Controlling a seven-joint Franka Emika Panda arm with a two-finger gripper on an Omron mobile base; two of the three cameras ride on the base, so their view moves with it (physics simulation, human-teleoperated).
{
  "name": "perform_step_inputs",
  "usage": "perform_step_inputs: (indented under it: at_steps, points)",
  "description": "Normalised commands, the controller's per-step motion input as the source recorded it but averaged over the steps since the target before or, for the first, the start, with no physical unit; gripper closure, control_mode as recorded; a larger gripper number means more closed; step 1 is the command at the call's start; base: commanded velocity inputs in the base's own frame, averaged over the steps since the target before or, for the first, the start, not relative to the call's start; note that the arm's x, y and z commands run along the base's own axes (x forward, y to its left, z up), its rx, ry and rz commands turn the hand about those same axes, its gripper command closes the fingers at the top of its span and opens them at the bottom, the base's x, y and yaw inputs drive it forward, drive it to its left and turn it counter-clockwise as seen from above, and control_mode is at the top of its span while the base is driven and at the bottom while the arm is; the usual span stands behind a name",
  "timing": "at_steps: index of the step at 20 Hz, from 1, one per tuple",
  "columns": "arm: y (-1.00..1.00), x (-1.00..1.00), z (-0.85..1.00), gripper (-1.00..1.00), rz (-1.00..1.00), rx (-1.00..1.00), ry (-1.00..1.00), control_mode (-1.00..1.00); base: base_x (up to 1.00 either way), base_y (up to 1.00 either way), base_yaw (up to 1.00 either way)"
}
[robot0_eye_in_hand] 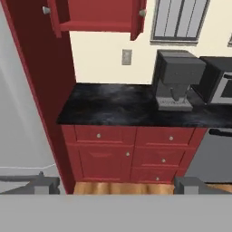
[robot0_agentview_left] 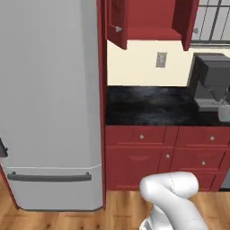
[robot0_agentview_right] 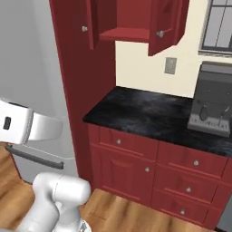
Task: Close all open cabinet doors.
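We see two dark red wall-cabinet doors standing open above the black countertop (robot0_agentview_left: 148,105), just right of the tall grey refrigerator (robot0_agentview_left: 49,103). The left cabinet door (robot0_agentview_left: 117,22) swings out toward us, its small round grey knob (robot0_agentview_left: 118,29) near its lower edge; the right cabinet door (robot0_agentview_left: 189,22) is open too, and between them we can see the bare red shelf (robot0_agentview_left: 150,32) inside. In the right base view both doors (robot0_agentview_right: 90,22) (robot0_agentview_right: 162,25) hang open high on the wall, above the electrical outlet (robot0_agentview_right: 170,65) and the dark coffee machine (robot0_agentview_right: 214,99).

Our gripper (robot0_eye_in_hand: 116,185) is spread wide and holds nothing; its two dark fingertips (robot0_eye_in_hand: 43,183) rise at the bottom of the hand view, far apart from each other. From the hand, the open doors (robot0_eye_in_hand: 55,18) (robot0_eye_in_hand: 138,20) sit at the very top, well apart from the claw and far above it, with the red drawer fronts (robot0_eye_in_hand: 105,135) and the wooden floor (robot0_eye_in_hand: 122,186) lying between
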Motion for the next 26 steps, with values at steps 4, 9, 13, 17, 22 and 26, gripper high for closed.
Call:
perform_step_inputs:
  at_steps: [4,9,13,17,22,26]
  points:
    - [0.0,0.0,0.0,-1.0,0.0,0.0,0.0,1.0,0.9,0.11,-0.33]
    - [0.0,0.0,0.0,-1.0,0.0,0.0,0.0,1.0,0.71,0.0,-0.16]
    - [0.0,0.0,0.0,-1.0,0.0,0.0,0.0,1.0,0.72,0.05,-0.01]
    - [0.0,0.0,0.0,-1.0,0.0,0.0,0.0,1.0,0.69,0.0,0.0]
    - [0.0,0.0,0.0,-1.0,0.0,0.0,0.0,1.0,0.32,0.17,0.0]
    - [0.0,0.0,0.0,-1.0,0.0,0.0,0.0,1.0,0.02,0.09,-0.14]
